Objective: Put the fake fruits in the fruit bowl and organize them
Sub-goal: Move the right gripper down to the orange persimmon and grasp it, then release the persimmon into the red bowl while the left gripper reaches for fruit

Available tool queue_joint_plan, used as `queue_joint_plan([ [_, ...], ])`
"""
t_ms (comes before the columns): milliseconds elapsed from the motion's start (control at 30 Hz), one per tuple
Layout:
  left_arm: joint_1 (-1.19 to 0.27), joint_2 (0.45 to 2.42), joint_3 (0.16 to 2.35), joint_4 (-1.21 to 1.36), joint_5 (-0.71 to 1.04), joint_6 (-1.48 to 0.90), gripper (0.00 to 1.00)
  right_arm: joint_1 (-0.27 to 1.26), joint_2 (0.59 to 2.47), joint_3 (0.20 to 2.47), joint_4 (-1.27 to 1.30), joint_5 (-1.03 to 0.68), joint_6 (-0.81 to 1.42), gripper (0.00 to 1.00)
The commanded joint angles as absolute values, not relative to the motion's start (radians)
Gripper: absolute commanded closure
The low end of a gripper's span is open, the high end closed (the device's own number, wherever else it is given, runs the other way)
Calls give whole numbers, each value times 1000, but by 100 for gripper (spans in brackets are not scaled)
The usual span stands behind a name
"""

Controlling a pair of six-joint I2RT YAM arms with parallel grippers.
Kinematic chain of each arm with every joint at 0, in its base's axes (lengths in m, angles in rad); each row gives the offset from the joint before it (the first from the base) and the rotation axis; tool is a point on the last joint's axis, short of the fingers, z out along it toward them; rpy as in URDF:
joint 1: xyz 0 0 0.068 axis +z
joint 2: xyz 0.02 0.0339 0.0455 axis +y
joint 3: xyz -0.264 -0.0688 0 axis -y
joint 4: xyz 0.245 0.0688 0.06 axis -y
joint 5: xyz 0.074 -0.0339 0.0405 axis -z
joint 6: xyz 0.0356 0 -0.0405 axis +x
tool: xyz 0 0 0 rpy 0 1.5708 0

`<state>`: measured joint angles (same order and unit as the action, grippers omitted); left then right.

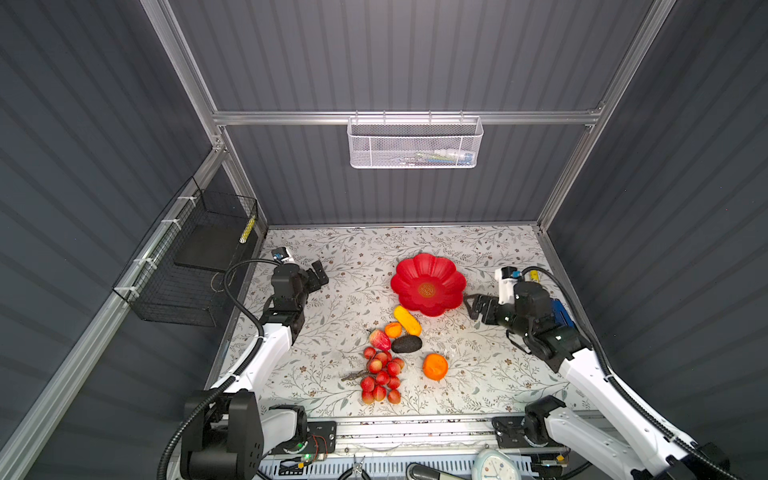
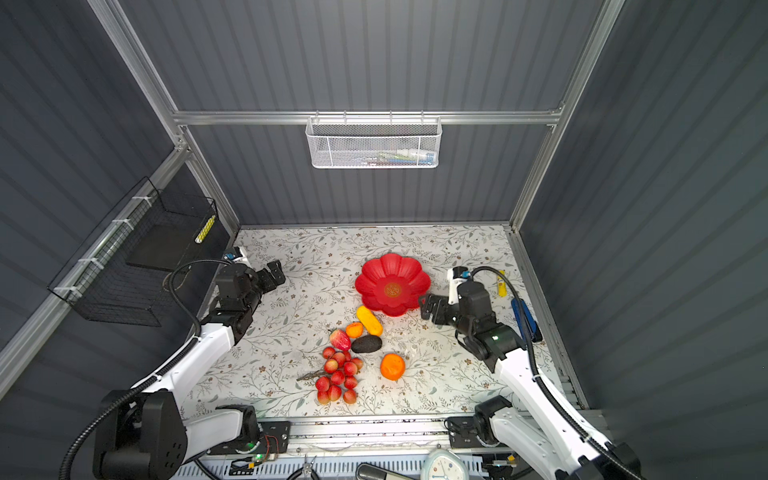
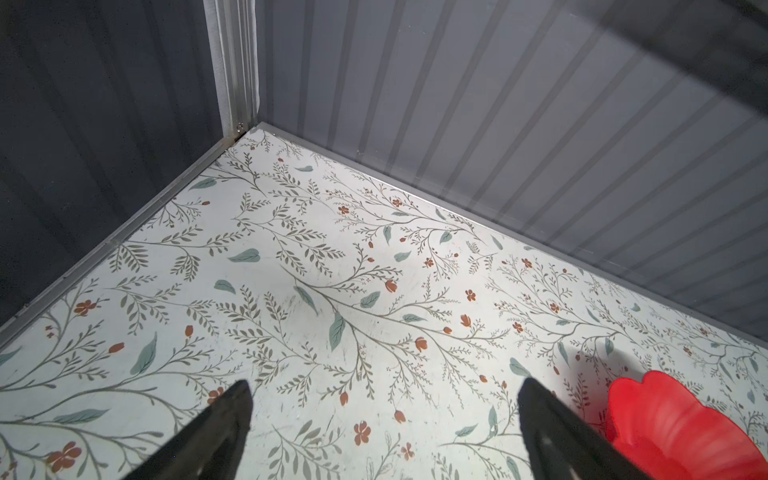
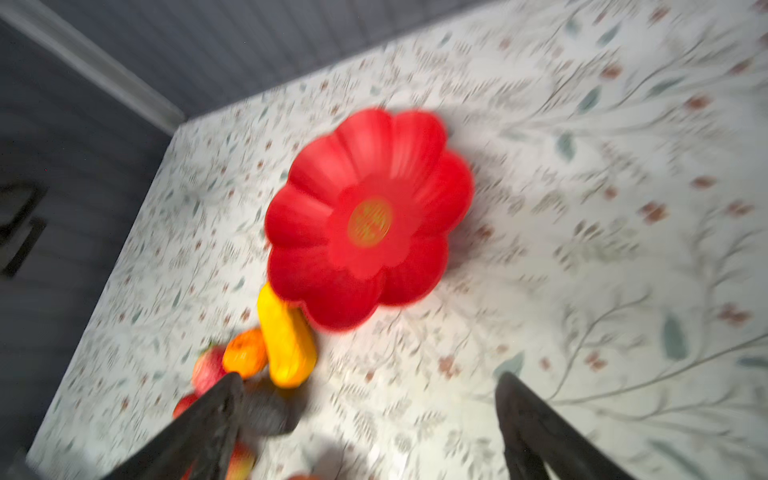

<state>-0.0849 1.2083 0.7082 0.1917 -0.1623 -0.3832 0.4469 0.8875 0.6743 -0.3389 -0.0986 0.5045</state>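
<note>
Blurred right jaws stand apart, partly covering the avocado.

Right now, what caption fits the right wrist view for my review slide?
Blurred wrist view: open right gripper faces the empty bowl; yellow fruit lies by its rim.

Fruit bowl: one. Oranges: two, big orange and small orange. Yellow oblong fruit: one. Avocado: one. Strawberry: one. Berry bunch: one. Baskets: two, white mesh basket and black wire basket.
</note>
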Motion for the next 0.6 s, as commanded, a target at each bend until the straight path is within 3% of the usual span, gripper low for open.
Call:
queue_joint_plan([
  [0,-80,1201,700,162,-131,-417,0,587,897,664,-532,-74,646,9],
  [300,-80,1205,689,177,-107,-435,0,937,1110,694,-542,-61,828,9],
  [567,-80,1195,690,160,-104,-430,0,977,1333,756,-474,-30,813,10],
])
